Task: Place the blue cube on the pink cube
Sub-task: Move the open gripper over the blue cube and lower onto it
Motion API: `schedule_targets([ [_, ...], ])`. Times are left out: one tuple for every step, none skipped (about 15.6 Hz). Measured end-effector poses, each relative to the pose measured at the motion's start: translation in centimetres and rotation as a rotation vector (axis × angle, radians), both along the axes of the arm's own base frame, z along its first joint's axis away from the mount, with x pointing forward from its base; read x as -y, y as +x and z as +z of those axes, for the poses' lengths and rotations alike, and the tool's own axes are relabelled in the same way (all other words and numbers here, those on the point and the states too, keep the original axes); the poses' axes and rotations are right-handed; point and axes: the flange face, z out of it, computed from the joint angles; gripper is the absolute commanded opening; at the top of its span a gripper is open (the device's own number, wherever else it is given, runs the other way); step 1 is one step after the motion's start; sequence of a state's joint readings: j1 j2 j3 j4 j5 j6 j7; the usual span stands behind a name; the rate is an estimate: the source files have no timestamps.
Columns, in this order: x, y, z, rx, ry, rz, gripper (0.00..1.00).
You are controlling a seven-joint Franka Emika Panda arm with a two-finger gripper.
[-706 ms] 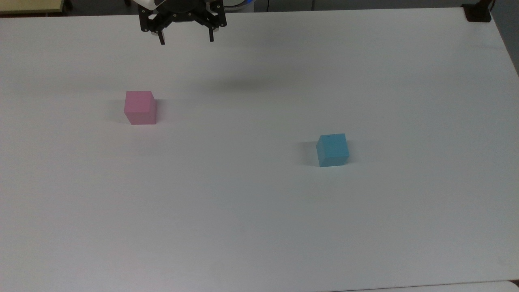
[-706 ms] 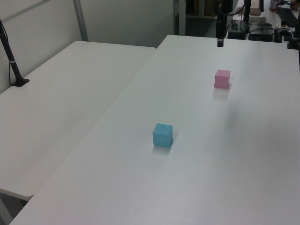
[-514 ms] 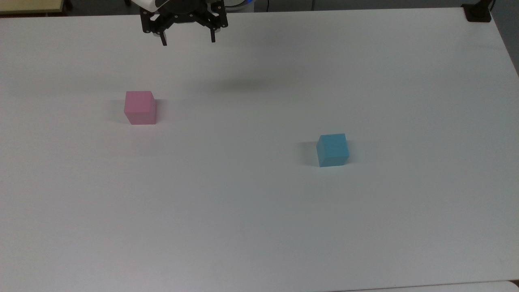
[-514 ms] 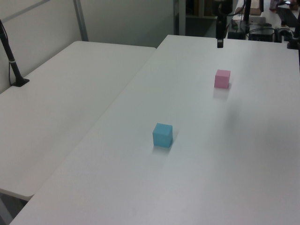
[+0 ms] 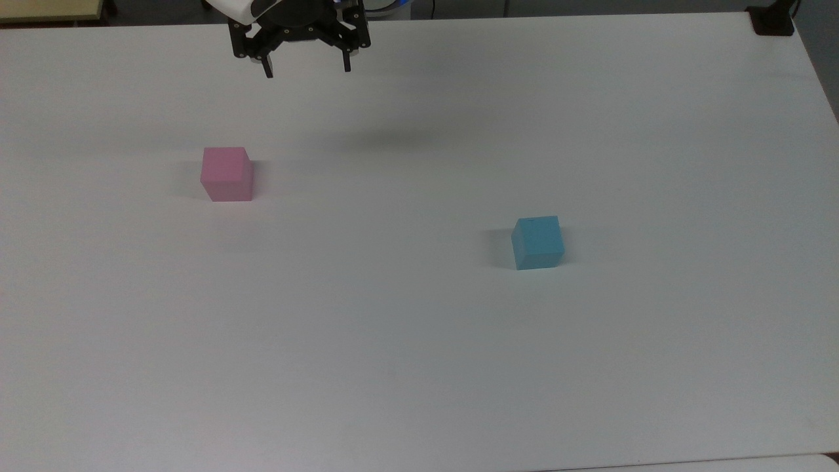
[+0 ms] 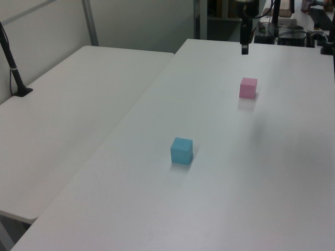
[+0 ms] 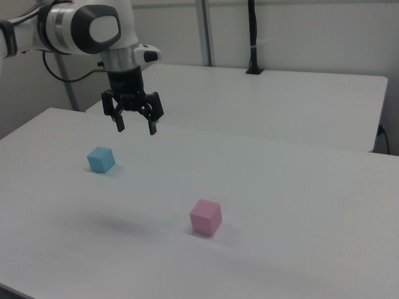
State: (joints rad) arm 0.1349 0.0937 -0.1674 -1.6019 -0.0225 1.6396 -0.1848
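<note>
bare table [image 5: 419,360] around blue cube [image 5: 537,242], pink cube [image 5: 227,174] well apart

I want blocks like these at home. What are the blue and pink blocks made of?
The blue block and the pink block look like foam or painted wood; I can't tell which. Both have a dull, matte finish with no shine and even pastel colour. The table looks like smooth white laminate.

I can read no text, label, brand, number or sign anywhere. The blue cube [image 5: 537,242] and the pink cube [image 5: 227,174], both below my end effector [image 5: 307,70], have plain unmarked faces, and the white desk [image 5: 419,341] under them carries no writing either.
</note>
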Motion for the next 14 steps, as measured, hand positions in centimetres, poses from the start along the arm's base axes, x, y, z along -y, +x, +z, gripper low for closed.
schedule_targets([
  [-0.1, 0.0, 0.0, 0.001, 0.003, 0.001, 1.00],
  [-0.4, 0.1, -0.1, 0.004, 0.013, -0.002, 1.00],
  [-0.9, 0.4, -0.3, 0.011, 0.022, -0.012, 1.00],
  [-1.7, 0.8, -0.8, 0.022, 0.027, -0.027, 1.00],
  [-3.0, 1.5, -1.5, 0.037, 0.027, -0.045, 1.00],
  [-5.0, 2.3, -2.4, 0.058, 0.024, -0.062, 1.00],
  [-7.3, 3.1, -3.5, 0.080, 0.023, -0.072, 1.00],
  [-10.0, 3.8, -4.9, 0.096, 0.022, -0.077, 1.00],
  [-12.6, 4.3, -6.4, 0.104, 0.021, -0.075, 1.00],
  [-15.0, 4.6, -7.9, 0.109, 0.020, -0.067, 1.00],
  [-17.1, 5.0, -9.1, 0.116, 0.019, -0.053, 1.00],
  [-19.0, 5.4, -10.1, 0.121, 0.018, -0.041, 1.00],
  [-20.8, 5.8, -10.9, 0.126, 0.017, -0.034, 1.00],
  [-22.5, 6.2, -11.5, 0.136, 0.017, -0.034, 1.00],
])
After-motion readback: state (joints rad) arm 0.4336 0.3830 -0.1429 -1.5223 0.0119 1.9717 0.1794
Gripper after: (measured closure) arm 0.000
